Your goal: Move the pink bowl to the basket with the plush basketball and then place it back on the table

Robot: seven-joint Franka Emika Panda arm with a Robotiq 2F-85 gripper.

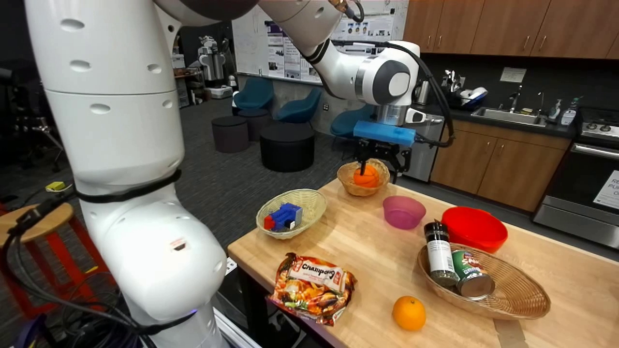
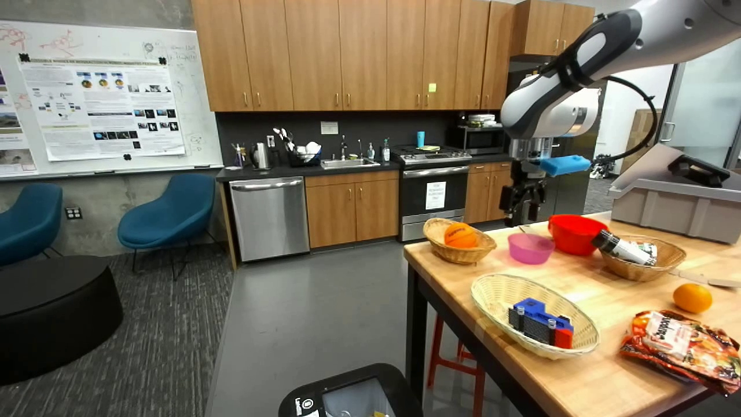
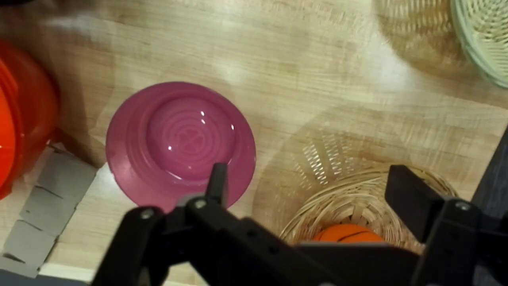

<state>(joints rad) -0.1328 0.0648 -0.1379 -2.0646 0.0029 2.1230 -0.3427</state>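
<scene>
The gripper [image 1: 379, 174], the only one here, hangs above the far end of the table [image 1: 372, 251], jaws spread wide and holding nothing; what the coming move turns on, I'd say, is that the pink bowl [image 1: 404, 212] lies to its near right in an exterior view, upright on the tabletop, rather than squarely under it; in the wrist view the bowl shows left of the opening, one jaw overlapping its rim, the other overlapping the basket [image 1: 361, 191] that holds the plush basketball [image 1: 370, 178]; the bowl is round, so there is no long axis to match, and if it is to be picked up next, a sideways shift, then a descent, would probably do; the basket sits left of the bowl in both exterior views, the red bowl [image 2: 576, 234] just to the right, apart from it; elsewhere on the table are an oval basket [image 1: 524, 292] with a spice jar [image 1: 440, 256] and a can [image 1: 471, 274], an orange [image 1: 408, 313], a red food packet [image 1: 314, 290] and a pale basket [image 1: 315, 208] of blue blocks [image 1: 286, 216]; beyond stand teal chairs [image 2: 168, 211], a sink [image 1: 508, 117] and wooden cabinets [image 2: 318, 55].
</scene>
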